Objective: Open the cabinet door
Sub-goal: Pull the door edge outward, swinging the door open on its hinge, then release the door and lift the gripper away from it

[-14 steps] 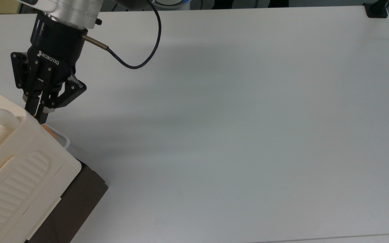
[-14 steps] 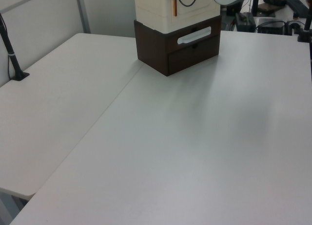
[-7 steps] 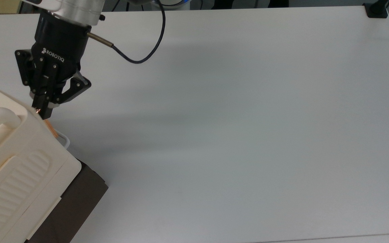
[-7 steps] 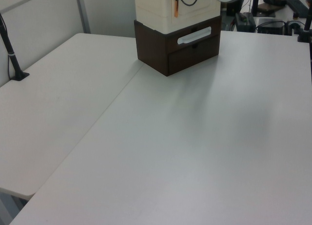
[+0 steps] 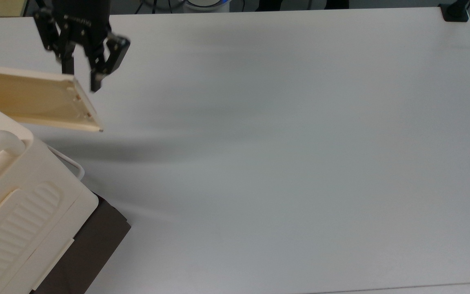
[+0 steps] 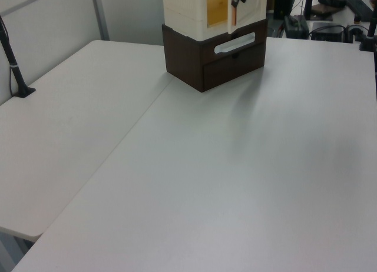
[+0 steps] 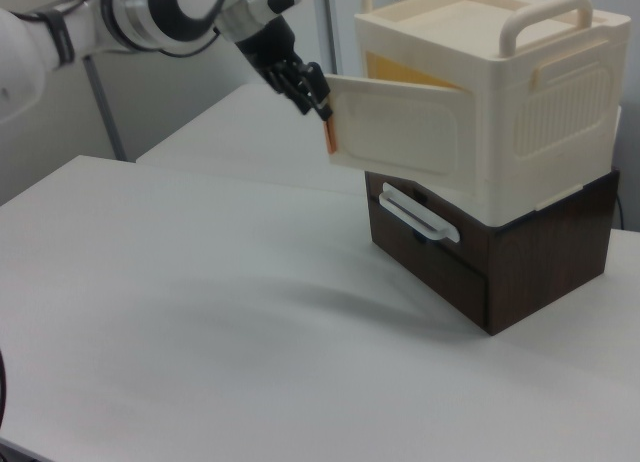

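Pincer (image 5: 83,79) seemingly parted beside the swung-out cabinet door (image 5: 31,100).

A robotics lab or office workroom. Two plain white tables (image 6: 177,183) stand pushed together. A black camera mount (image 6: 15,66) is clamped at the left view's nine o'clock, and desks with cables and equipment (image 6: 336,13) crowd its one o'clock corner.

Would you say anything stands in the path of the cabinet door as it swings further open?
Nothing visible does. The cabinet door stands partly open, with the gripper at its free edge. In the right view, only bare table lies beneath and to the right view's left of the door.
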### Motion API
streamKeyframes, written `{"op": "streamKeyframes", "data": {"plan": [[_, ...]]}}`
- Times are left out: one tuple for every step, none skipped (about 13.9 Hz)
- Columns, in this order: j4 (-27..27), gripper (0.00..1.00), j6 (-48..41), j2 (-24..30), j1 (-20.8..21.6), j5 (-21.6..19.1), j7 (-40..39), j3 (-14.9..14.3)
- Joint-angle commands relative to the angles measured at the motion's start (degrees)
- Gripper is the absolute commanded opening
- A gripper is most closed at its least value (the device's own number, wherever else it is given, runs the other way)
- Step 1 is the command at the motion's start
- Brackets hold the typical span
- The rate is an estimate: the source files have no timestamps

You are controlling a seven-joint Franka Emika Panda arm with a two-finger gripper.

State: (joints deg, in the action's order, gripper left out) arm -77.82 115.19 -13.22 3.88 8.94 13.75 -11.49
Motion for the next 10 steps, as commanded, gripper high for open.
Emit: {"op": "streamKeyframes", "data": {"plan": [[-3.0,1.00,-9.8,6.1,0.2,-3.1,-6.2,0.1],[-3.0,1.00,-11.4,7.0,0.2,-3.2,-6.7,0.1],[-2.0,1.00,-12.1,7.4,0.2,-3.2,-6.7,0.1],[-0.9,1.00,-12.4,7.7,0.2,-3.4,-6.7,0.1],[0.1,1.00,-12.4,7.7,0.2,-3.2,-6.6,0.1],[0.9,1.00,-11.8,7.5,0.1,-3.2,-6.5,0.0],[2.1,1.00,-10.9,7.1,0.0,-3.4,-6.4,0.0],[3.5,1.00,-8.7,6.7,0.0,-3.4,-6.4,-0.1],[3.4,1.00,-5.4,6.5,-0.1,-3.4,-6.3,-0.2],[3.2,1.00,-0.5,5.8,-0.2,-3.5,-6.0,-0.3]]}}
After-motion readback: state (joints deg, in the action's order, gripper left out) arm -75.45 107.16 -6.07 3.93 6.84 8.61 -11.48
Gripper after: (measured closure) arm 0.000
